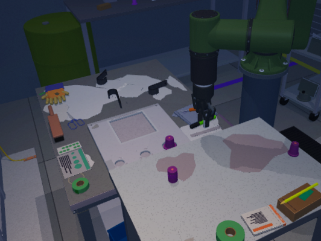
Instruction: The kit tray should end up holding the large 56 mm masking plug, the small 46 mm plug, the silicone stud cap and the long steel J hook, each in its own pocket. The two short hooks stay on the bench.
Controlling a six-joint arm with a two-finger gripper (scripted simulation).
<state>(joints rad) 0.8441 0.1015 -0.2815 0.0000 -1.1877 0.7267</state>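
A purple plug sits upright in a pocket at the right end of the pale kit tray. My gripper hangs right of the tray over a notepad with a green marker, partly open and holding nothing. A second purple plug stands on the bench in front of the tray, and a third purple piece stands far right. Two empty round pockets show along the tray's near edge. Three black hooks lie on the bench behind the tray.
The notepad and marker lie directly under my fingers. My arm's pedestal rises to the right. Scissors, a brush, tape rolls, a card and a box lie around the bench edges.
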